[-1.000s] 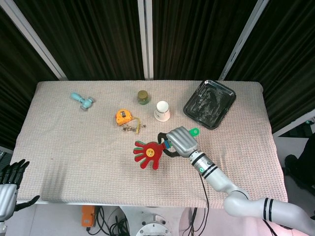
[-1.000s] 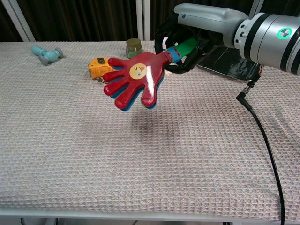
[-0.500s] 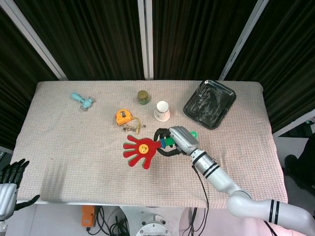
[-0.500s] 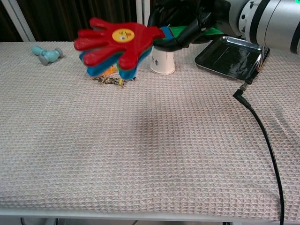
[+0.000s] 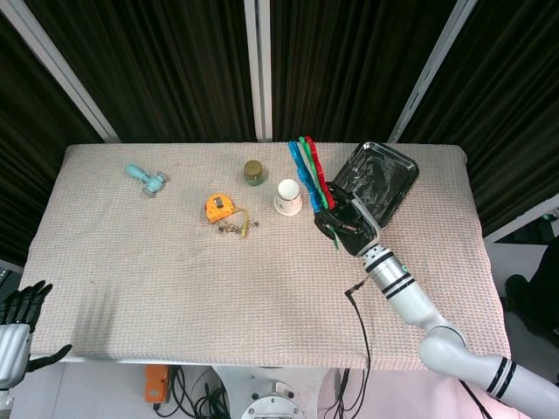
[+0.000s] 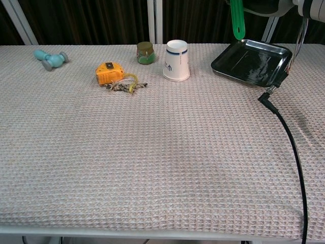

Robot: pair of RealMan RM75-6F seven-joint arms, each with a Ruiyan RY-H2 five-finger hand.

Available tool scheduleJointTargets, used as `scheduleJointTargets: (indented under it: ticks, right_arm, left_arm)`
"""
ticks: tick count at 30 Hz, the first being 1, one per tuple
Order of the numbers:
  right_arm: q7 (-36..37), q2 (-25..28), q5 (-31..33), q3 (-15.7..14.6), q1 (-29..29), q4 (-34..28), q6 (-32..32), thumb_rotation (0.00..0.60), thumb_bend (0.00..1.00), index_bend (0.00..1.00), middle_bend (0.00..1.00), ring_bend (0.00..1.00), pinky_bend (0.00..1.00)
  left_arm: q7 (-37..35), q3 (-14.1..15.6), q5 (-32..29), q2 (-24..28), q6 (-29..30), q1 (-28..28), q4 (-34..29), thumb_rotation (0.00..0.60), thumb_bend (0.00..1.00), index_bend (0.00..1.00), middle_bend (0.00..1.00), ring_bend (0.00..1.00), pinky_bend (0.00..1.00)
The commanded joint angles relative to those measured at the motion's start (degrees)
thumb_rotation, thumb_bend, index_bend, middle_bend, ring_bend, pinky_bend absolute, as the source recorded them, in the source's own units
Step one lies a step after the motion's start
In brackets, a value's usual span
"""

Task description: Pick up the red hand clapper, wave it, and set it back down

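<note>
Black curtains with pale uprights close off the back of the room, and in front of them lies the table under its beige waffle-weave cloth. I have the red hand clapper in my right hand, lifted well clear of the cloth and stood nearly on edge, so from the head view I see its leaves fanned thin: blue, green and red side by side, pointing up and away from me over the far side of the table, between the white paper cup and the black tray. My fingers are curled round the handle low down; in the chest view only the green handle end pokes into the top of the frame, the hand itself being cut off there. I judge this to be the middle of the wave, with the clapper at the high end of a swing. What comes next, I think, is to bring it back down and across for another beat or two, keeping my grip firm so the leaves slap together without the handle twisting out, and staying clear of the cup and the tray beside it; then lower it flat onto a bare stretch of cloth and let go. My left hand hangs off the near left corner of the table, fingers spread and holding nothing.
</note>
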Motion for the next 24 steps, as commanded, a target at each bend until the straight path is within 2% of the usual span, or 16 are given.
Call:
scheduleJointTargets:
  ticks: [1,5,7,10,12,14,15,18,21,24]
  right_arm:
    - [-6.1,-0.3,-10.1,-3.4,1.1,6.2,4.5,0.600,0.40,0.93,0.72,0.72,0.93]
    - [-22.6,-1.3,-17.5,-9.0,4.3,10.9,11.0,0.600,0.40,0.92,0.70,0.72,0.93]
    - [-36.2,-2.4,-21.1,-11.6,5.7,14.2,14.4,0.600,0.42,0.92,0.70,0.72,0.93]
    - [-57.4,-3.5,-23.4,-13.9,7.0,17.5,17.2,0.600,0.44,0.92,0.70,0.71,0.93]
    - [-71.9,-4.3,-22.6,-14.7,7.2,18.5,17.8,0.600,0.44,0.92,0.69,0.71,0.93]
    - [-83.0,-4.4,-20.3,-15.2,7.2,18.1,17.1,0.600,0.44,0.91,0.69,0.71,0.93]
    - [-89.8,-4.1,-17.9,-15.3,7.1,17.2,16.0,0.600,0.44,0.91,0.69,0.71,0.93]
    - [-104.0,-3.6,-10.7,-15.3,6.9,13.8,15.0,0.600,0.44,0.91,0.71,0.71,0.93]
    - [-109.3,-3.3,-3.5,-15.5,7.0,10.1,15.5,0.600,0.44,0.91,0.72,0.71,0.93]
    - [-107.0,-2.5,2.2,-15.3,7.5,6.7,15.6,0.600,0.44,0.91,0.72,0.71,0.94]
  left_arm:
    - [0.0,0.0,-0.1,0.0,-0.1,-0.1,0.0,0.600,0.06,0.03,0.02,0.00,0.01]
    - [0.0,0.0,-0.2,-0.1,-0.3,-0.1,0.1,0.600,0.06,0.03,0.02,0.00,0.01]
    - [0.0,0.0,-0.2,-0.1,-0.2,-0.1,0.2,0.600,0.06,0.03,0.02,0.00,0.01]
    - [-0.2,0.0,-0.3,-0.2,-0.3,0.0,0.3,0.600,0.06,0.03,0.02,0.00,0.01]
    - [-0.2,0.1,-0.2,-0.3,-0.4,0.0,0.3,0.600,0.06,0.03,0.02,0.00,0.01]
    - [-0.2,0.2,-0.1,-0.3,-0.4,0.0,0.3,0.600,0.06,0.03,0.02,0.00,0.01]
    - [-0.2,0.2,-0.1,-0.3,-0.4,0.0,0.3,0.600,0.06,0.03,0.02,0.00,0.01]
    - [-0.2,0.2,-0.1,-0.3,-0.3,0.0,0.2,0.600,0.06,0.03,0.02,0.00,0.01]
    - [-0.4,0.2,-0.1,-0.1,-0.2,0.1,0.2,0.600,0.06,0.03,0.02,0.00,0.01]
    - [-0.4,0.2,-0.1,0.0,-0.2,0.1,0.1,0.600,0.06,0.03,0.02,0.00,0.01]
